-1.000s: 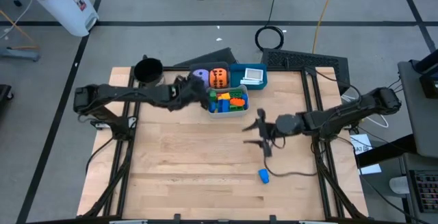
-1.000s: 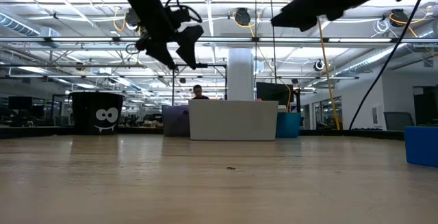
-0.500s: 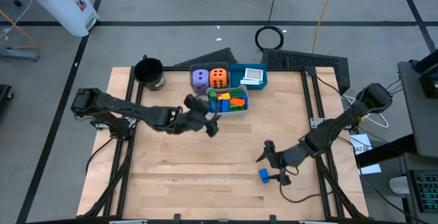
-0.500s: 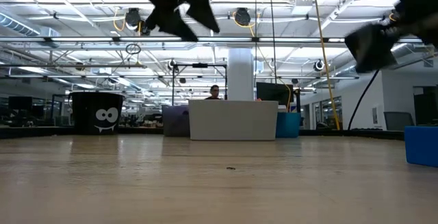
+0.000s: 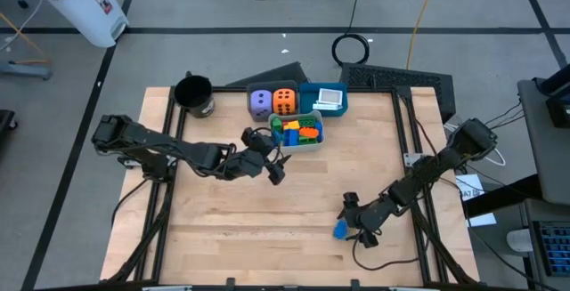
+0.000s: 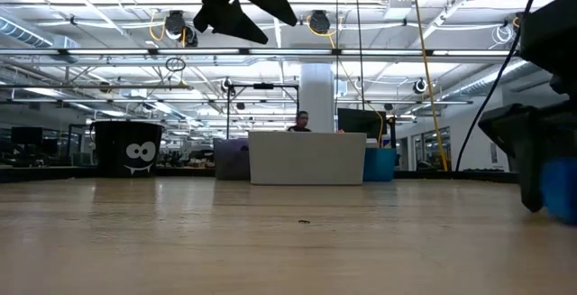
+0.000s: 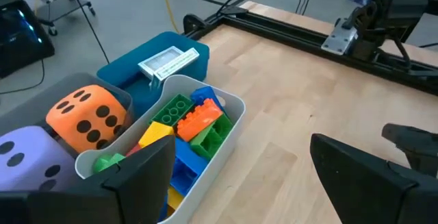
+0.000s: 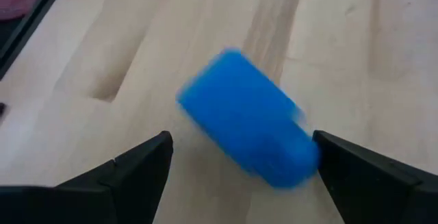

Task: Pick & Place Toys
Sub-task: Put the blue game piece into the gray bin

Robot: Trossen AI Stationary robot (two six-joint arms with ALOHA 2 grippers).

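Blue plastic fills the right wrist view: a single block (image 8: 246, 118) lies flat on the pale wooden table (image 5: 240, 224) between the spread fingers (image 8: 137, 166) of the right gripper (image 5: 350, 222), which sits low at the table's near right part. The block is smooth and rounded at its corners, longer than wide; in the high view its (image 5: 340, 229) long axis runs roughly from near to far, tilted slightly. Nothing stands around it on the bare wood. Well apart, near the far edge, the left gripper (image 5: 272, 159) hangs open just beside a grey bin (image 7: 229, 114) of mixed blocks (image 7: 195, 125). Behind the bin sit an orange die (image 7: 85, 114), a purple die (image 7: 27, 159) and a blue bin (image 7: 147, 49) holding white cards (image 7: 170, 61); a black cup (image 5: 193, 94) stands at the far left corner.
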